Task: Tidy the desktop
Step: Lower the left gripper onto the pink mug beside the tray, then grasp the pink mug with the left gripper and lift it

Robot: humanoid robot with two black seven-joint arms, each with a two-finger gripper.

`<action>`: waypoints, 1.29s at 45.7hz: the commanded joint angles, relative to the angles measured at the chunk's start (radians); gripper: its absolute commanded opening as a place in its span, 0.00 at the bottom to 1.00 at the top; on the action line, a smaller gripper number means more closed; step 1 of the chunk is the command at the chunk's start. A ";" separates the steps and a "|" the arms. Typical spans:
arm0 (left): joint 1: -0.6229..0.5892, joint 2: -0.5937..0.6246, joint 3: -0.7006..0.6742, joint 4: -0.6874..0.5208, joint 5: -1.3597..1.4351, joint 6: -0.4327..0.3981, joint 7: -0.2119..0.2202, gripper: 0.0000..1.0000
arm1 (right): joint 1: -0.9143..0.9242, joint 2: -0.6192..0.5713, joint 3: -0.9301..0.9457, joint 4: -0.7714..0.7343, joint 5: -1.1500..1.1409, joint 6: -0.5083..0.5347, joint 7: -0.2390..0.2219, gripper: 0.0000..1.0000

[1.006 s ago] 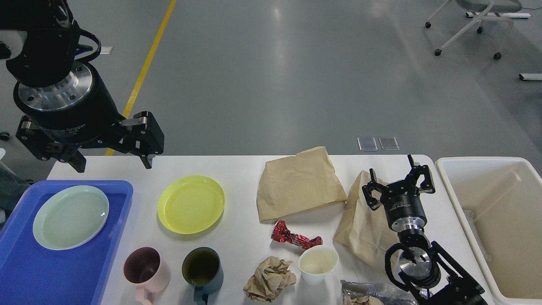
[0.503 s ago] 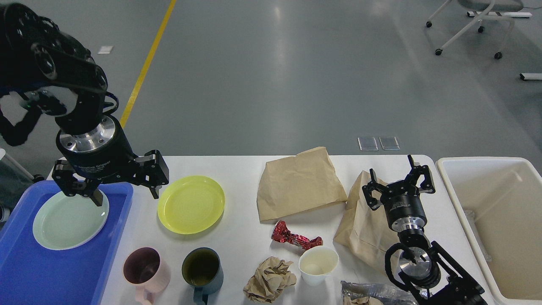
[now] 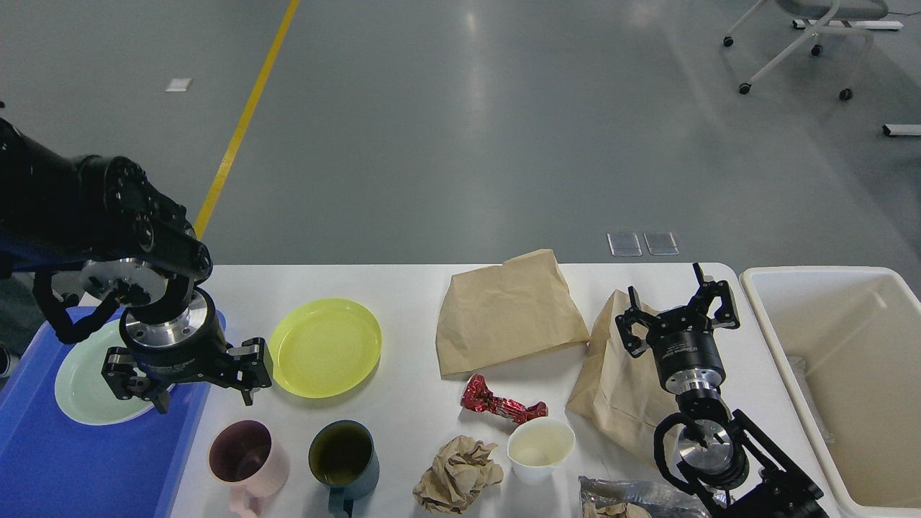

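One item stowed: pale green plate (image 3: 86, 385) on blue plastic tray (image 3: 65, 460) | outstanding on white rectangular tabletop (image 3: 410, 284): yellow plate (image 3: 325, 347), two mugs, paper cup, brown paper bags, wrappers | cream bin (image 3: 849, 374) near-empty | left gripper (image 3: 205, 392) fingers spread, empty, over tray edge | right gripper (image 3: 676, 309) fingers spread, empty, above bag | progress judged early.

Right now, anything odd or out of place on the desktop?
Yes: litter on the desktop. A crumpled paper ball and red foil wrapper lie near the white cup; two creased brown bags lie flat.
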 commanded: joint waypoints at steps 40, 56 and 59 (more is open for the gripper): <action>0.464 0.201 -0.219 0.197 0.240 0.242 -0.009 0.63 | 0.000 0.002 0.000 0.000 0.000 0.000 0.000 1.00; 0.478 0.216 -0.219 0.203 0.230 0.238 -0.009 0.19 | 0.000 0.000 0.000 0.000 0.000 0.000 0.000 1.00; 0.480 0.216 -0.219 0.203 0.230 0.238 -0.009 0.17 | 0.000 0.000 0.000 0.000 0.000 0.000 0.000 1.00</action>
